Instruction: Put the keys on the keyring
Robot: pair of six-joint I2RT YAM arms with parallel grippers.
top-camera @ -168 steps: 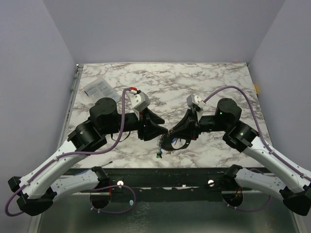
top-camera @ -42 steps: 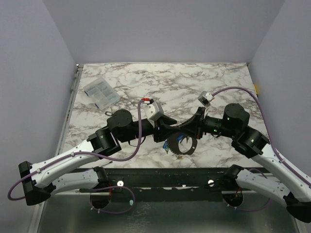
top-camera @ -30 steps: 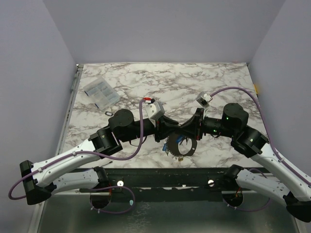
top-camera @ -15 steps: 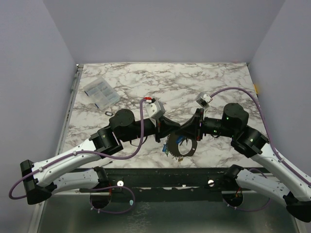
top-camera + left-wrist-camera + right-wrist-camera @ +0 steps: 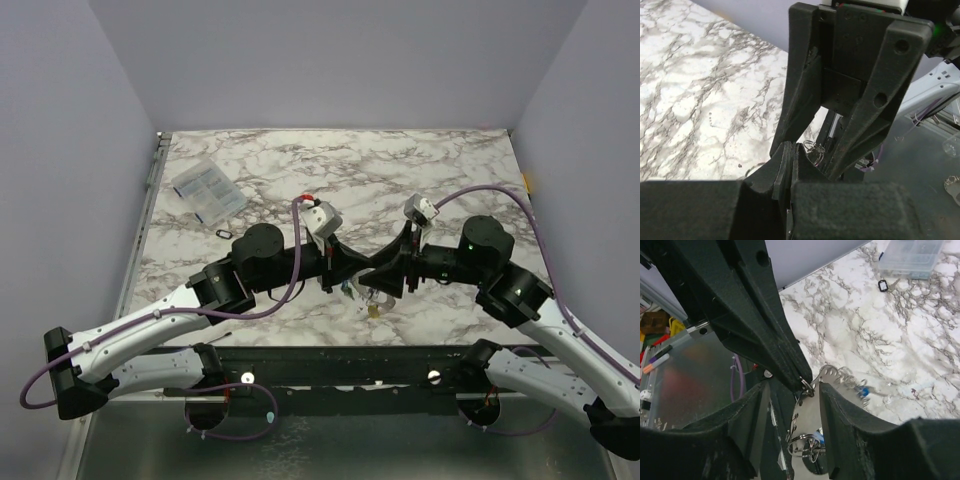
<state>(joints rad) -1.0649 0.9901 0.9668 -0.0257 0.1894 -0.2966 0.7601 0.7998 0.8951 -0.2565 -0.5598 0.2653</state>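
Both arms meet over the near middle of the marble surface [image 5: 400, 170], their tips close together. The left fingers [image 5: 767, 175] are pressed shut, one against the other, and at their very tip they pinch the keyring [image 5: 807, 386], a small wire loop. In the right wrist view this loop sits exactly at the point of the left fingers, which come down from the upper left.

The right fingers [image 5: 747, 425] stand apart, one on each side of the loop, with a clear gap between them. I cannot tell whether either of them touches the metal.

The keys [image 5: 372, 303] hang in a small bunch just under the place where the two tips meet. From above, a yellowish head [image 5: 373, 311] is the lowest part of the bunch. In the right wrist view a blue head [image 5: 863, 390] shows at the end of a curved metal piece [image 5: 837, 372] with a coil, just to the right of the loop. More small rings and metal parts hang lower in the gap between the right fingers. Which key sits on which ring is too small to tell.

Well apart from the arms, near the back left corner of the surface, lies a clear plastic box [image 5: 208, 190]. A small black loop [image 5: 222, 232] lies just in front of it.
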